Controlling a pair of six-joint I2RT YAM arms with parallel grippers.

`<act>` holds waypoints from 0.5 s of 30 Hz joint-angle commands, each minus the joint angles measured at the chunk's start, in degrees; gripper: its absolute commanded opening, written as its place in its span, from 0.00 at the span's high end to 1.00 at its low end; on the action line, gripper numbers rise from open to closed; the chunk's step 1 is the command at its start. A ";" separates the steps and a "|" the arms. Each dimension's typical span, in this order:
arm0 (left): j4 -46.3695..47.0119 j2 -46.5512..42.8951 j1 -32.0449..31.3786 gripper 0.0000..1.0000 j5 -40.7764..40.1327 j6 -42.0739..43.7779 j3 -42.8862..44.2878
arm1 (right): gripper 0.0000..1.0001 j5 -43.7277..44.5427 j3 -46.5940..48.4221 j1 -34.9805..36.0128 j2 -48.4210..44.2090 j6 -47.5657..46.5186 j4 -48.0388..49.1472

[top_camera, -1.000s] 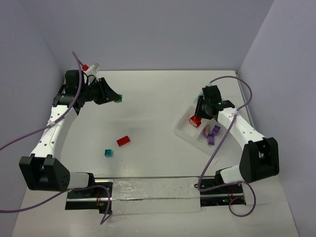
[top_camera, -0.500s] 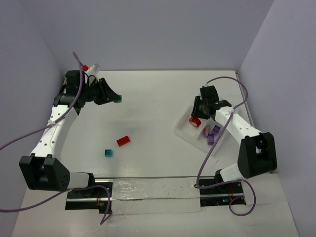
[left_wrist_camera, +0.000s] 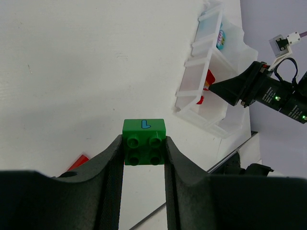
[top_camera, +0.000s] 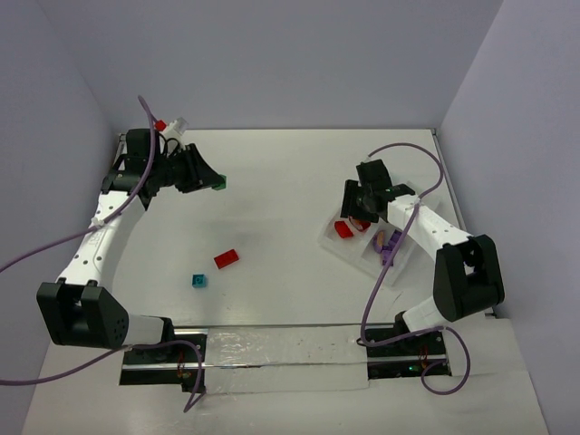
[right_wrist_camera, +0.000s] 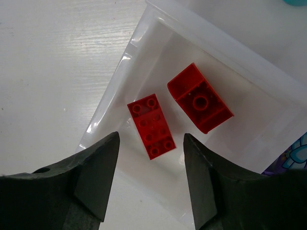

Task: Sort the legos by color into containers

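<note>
The left gripper is clamped on a green brick, pinching it by two opposite sides with the studs facing the wrist camera. That squeezes flat faces and leaves the underside free for a clean drop. It holds the brick off the bench at about 10 o'clock in the overhead view, well apart from the tray at 3 o'clock, so a long carry seems to lie ahead.

The right gripper hangs spread wide and empty, directly above the tray's compartment nearest the bench centre. Two red bricks lie there: a flat one and a chunkier one at its 2 o'clock, close but not touching. That compartment evidently collects red. Purple bricks sit in the compartment at its 4 o'clock.

A loose red brick and a teal brick rest on the bench around 7 to 8 o'clock, not yet sorted. Which compartment takes green I cannot tell.
</note>
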 commanded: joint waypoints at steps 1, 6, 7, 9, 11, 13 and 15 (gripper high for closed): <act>1.05 0.10 -0.94 1.00 0.18 -0.64 3.68 | 0.35 0.77 0.30 0.25 -2.55 0.34 0.50; 1.31 1.15 -2.73 1.00 -0.35 -0.86 4.57 | 0.34 1.32 1.80 0.25 -5.53 0.53 -1.30; 1.31 1.73 -3.84 1.00 -0.85 -0.91 5.04 | 0.34 1.61 2.47 0.25 -7.09 0.53 -1.88; 1.58 3.05 -5.35 1.00 -1.58 -1.10 6.00 | 0.33 2.44 3.99 0.25 -9.63 0.62 -2.85; 1.97 4.53 -7.26 1.00 -1.78 -1.52 6.95 | 0.32 3.58 5.89 0.18 -10.60 1.29 -3.92; 2.55 6.28 -9.21 1.00 -1.93 -2.02 8.10 | 0.32 5.48 7.94 0.03 -12.20 2.38 -5.08; 3.15 8.21 -11.03 1.00 -2.00 -2.56 9.52 | 0.28 6.13 9.77 -0.22 -13.56 3.33 -5.62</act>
